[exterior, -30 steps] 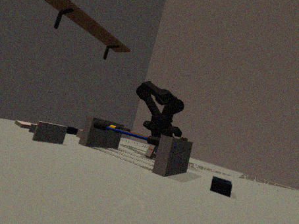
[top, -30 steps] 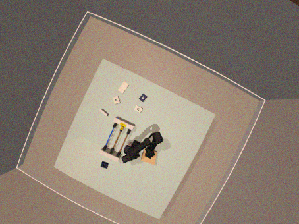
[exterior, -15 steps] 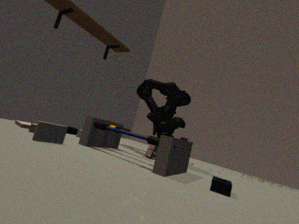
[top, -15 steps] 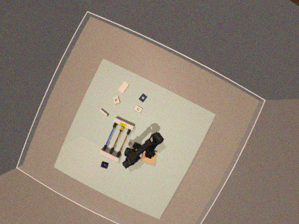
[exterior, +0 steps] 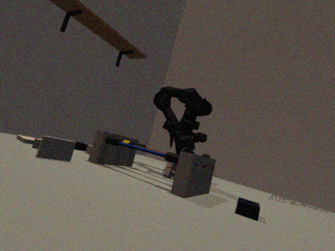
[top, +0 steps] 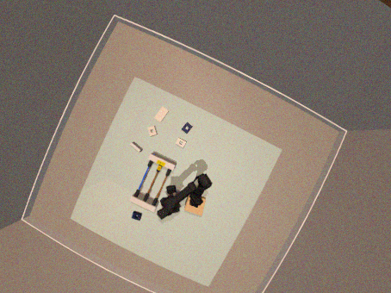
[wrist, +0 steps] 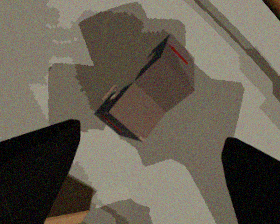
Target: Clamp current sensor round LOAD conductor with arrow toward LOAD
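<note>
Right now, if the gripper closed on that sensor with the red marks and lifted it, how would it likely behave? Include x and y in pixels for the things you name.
The sensor (exterior: 168,169) (wrist: 164,82) looks rigid: flat faces, sharp edges, so it probably won't sag. It may twist or slip if pinched off-centre, since it lies angled between the gripper's (wrist: 152,134) fingertips.

top camera looks down; exterior sits low, sideways.
</note>
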Robot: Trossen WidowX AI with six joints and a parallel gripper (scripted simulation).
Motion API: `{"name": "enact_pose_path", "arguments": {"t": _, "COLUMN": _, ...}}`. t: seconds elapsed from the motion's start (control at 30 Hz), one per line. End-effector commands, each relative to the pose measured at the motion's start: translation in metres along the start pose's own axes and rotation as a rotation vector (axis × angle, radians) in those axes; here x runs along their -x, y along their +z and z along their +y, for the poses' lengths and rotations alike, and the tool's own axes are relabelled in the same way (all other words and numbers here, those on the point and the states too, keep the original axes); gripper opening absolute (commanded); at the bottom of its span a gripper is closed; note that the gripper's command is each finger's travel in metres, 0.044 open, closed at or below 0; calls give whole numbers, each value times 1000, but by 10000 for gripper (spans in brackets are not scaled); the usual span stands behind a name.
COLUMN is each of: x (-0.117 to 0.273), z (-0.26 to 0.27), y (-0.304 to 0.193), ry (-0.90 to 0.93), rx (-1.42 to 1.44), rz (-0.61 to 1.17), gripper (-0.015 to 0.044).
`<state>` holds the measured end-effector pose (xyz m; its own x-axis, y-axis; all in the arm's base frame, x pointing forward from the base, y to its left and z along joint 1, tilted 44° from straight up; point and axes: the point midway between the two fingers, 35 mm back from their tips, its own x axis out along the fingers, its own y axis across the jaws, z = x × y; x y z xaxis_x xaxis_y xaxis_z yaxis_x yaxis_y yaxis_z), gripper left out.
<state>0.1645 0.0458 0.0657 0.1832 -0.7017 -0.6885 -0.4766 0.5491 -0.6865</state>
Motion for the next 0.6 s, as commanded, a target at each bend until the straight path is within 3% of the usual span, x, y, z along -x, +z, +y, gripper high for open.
{"name": "enact_pose_path", "arguments": {"t": 0.0, "x": 2, "z": -5, "y": 8, "ry": 88, "rx": 584, "rz": 50, "gripper": 320}}
{"name": "enact_pose_path", "arguments": {"t": 0.13, "x": 2, "z": -8, "y": 11, "ry": 145, "rx": 889, "rz": 56, "gripper": 320}}
{"name": "enact_pose_path", "arguments": {"t": 0.57, "x": -10, "z": -7, "y": 12, "ry": 149, "rx": 905, "rz": 54, "gripper": 320}}
